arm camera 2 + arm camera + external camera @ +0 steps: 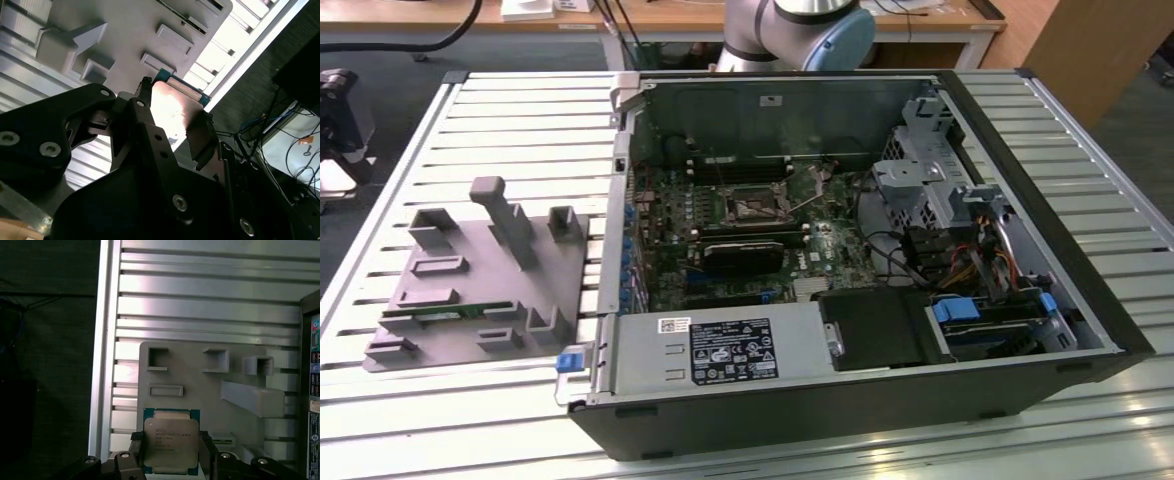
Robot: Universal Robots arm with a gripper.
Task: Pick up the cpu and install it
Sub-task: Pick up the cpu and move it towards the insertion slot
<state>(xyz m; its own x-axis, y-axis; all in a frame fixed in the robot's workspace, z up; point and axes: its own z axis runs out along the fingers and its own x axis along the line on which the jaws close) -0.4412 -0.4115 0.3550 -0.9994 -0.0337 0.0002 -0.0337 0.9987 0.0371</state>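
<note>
Claw (171,437) first: its two black fingers (207,454) are drawn in against opposite edges of the cpu (171,442), pinching it with no gap that I can make out on either side. They stand only as far apart as the cpu is wide.

In the first wrist view the silvery top plate faces the camera, with a rim of green board showing round it. In the second wrist view the claw (175,100) shows the same cpu (175,112) at a slant, its plate shining.

The cpu hangs over one edge of the grey holder tray (200,390). It looks to me to be clear of the tray rather than resting on it, though I would not swear to that. The tray (454,250) sits on the slatted counter (1067,130), just beside the open computer case (854,420), and a green memory stick (447,313) lies in one of its slots. Inside the case, the socket (758,208) sits near the middle of the board.

To my eye, holding it well means gripping by the edges only and evenly on both sides, so the cpu is flat and square to the fingers. A tilt or a slip would spoil any lining-up with that socket. The squeeze should be firm but not hard, since the green rim looks thin.
</note>
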